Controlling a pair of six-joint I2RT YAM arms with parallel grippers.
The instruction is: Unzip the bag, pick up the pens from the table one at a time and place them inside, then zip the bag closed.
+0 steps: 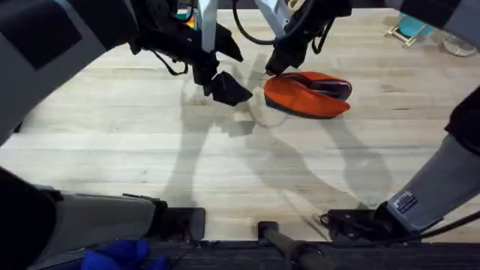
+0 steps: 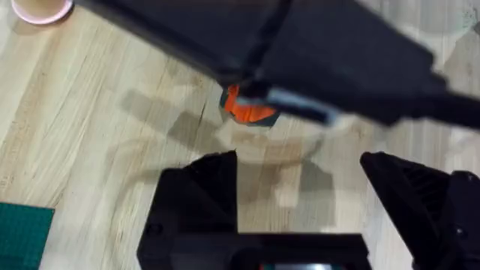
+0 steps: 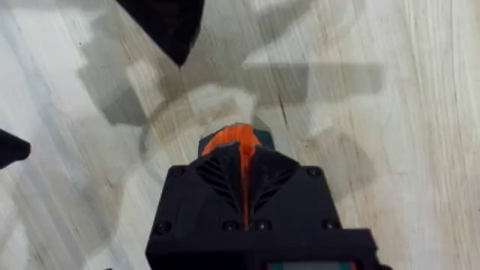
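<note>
You see a pale wooden desk (image 1: 150,150), matt, with visible grain and plank seams. The bag (image 1: 304,96) pinched between your right fingers (image 3: 225,176) is soft orange cloth with a dark grey lining. Both pairs of fingers look like matt black ribbed plastic.

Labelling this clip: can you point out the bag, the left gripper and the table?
bag (image 1: 304,101): overhead view, on its orange fabric side.
left gripper (image 2: 300,196): left wrist view, midway between its open jaws.
table (image 1: 225,172): overhead view, on bare wooden planks in front of the bag.
</note>
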